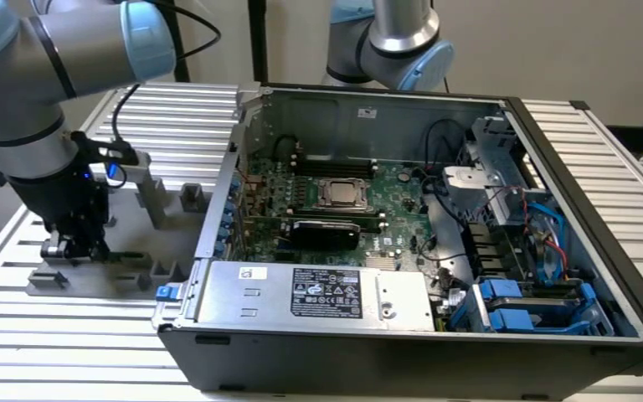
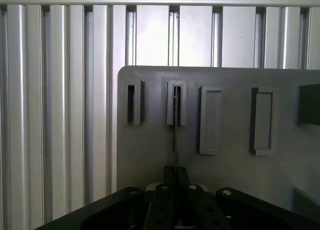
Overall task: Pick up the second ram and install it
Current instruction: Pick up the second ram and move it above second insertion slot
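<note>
The second ram shows edge-on as a thin dark strip. It runs from a slotted grey holder block down to my gripper. The black fingers are pressed together on its near end, so the gripper is shut on it. In the exterior view my gripper reaches down low over the grey holder plate at the left. The stick stretches from it toward a holder block. The open computer case with the green motherboard lies to the exterior view's right of the plate.
Several more grey holder blocks stand on the plate, and two taller ones rise behind my gripper. The case wall stands close beside the plate. A second arm hangs behind the case. The ribbed aluminium table surrounds everything.
</note>
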You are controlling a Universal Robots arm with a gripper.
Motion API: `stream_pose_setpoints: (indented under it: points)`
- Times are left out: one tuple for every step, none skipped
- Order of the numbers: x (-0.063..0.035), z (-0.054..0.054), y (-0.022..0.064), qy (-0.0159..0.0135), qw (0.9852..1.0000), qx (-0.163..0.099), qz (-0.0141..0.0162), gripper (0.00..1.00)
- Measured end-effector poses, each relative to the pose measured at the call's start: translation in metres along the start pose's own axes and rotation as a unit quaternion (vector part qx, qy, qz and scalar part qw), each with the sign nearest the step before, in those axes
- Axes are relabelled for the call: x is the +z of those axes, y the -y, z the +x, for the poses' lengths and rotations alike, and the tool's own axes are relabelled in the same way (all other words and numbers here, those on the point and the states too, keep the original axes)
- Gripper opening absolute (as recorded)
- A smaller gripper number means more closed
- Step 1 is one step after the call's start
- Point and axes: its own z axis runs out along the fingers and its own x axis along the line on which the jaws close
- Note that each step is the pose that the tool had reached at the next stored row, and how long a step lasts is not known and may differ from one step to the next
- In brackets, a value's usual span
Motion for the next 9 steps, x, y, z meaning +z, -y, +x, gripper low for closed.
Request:
stream_pose_setpoints:
  points:
    - [0.0, 0.0, 0.0, 0.0003, 1.0, 0.0, 0.0, 0.0]
    - [0.0, 0.0001, 0.0, 0.0005, 1.0, 0.001, 0.0, 0.0]
    - [0.0001, 0.0002, 0.0, 0.0006, 1.0, 0.001, 0.0001, 0.0]
    - [0.0001, 0.0001, 0.0, 0.0007, 1.0, 0.001, 0.0001, 0.0]
    - [0.0001, 0.0001, 0.0, 0.0007, 1.0, 0.001, 0.0001, 0.0]
    - [0.0001, 0.0002, 0.0, 0.0007, 1.0, 0.001, 0.0001, 0.0]
    - [0.0001, 0.0002, 0.0, 0.0007, 1.0, 0.001, 0.0001, 0.0]
    - [0.0001, 0.0002, 0.0, 0.0007, 1.0, 0.001, 0.0001, 0.0]
    - [0.0001, 0.0002, 0.0, 0.0007, 1.0, 0.001, 0.0001, 0.0]
